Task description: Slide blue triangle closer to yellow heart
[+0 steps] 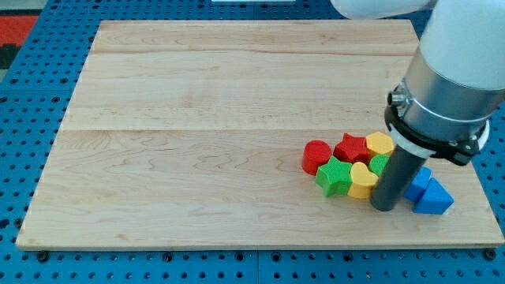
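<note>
Pale wood tabletop point(237, 118), planks running left-right, sits on blue pegboard point(31, 118). All blocks bunched at view's lower right: red cylinder point(316, 156), red star point(352, 147), yellow block point(380, 143) (hex-ish), green star point(334, 175), yellow heart point(363, 181), green block point(379, 165) partly hidden, blue triangle point(433, 197), second blue block point(418, 181) touching it.

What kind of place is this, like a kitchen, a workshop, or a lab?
Most likely a robotics lab bench. A wooden board sits on a blue perforated mounting surface, a robot arm's rod ends at my tip, and small coloured blocks cluster beside it, such as the blue triangle.
</note>
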Motion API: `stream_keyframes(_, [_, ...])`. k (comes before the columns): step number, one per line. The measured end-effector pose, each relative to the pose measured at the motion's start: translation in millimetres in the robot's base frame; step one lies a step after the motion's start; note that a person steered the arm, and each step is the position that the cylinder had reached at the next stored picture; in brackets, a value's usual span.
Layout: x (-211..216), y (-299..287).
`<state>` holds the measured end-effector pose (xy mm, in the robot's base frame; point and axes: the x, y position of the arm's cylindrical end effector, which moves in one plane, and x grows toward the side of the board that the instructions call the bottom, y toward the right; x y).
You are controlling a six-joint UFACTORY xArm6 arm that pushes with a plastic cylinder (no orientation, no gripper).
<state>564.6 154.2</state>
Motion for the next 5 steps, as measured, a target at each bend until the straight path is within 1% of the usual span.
stream_keyframes(1, [13.6, 4.4])
stream_keyframes(2, [47.0, 112.0])
stream_keyframes(3, [45.2, 189.4])
stream_keyframes(4, [21.0, 143.6])
stream_keyframes(5, [9.6, 83.8])
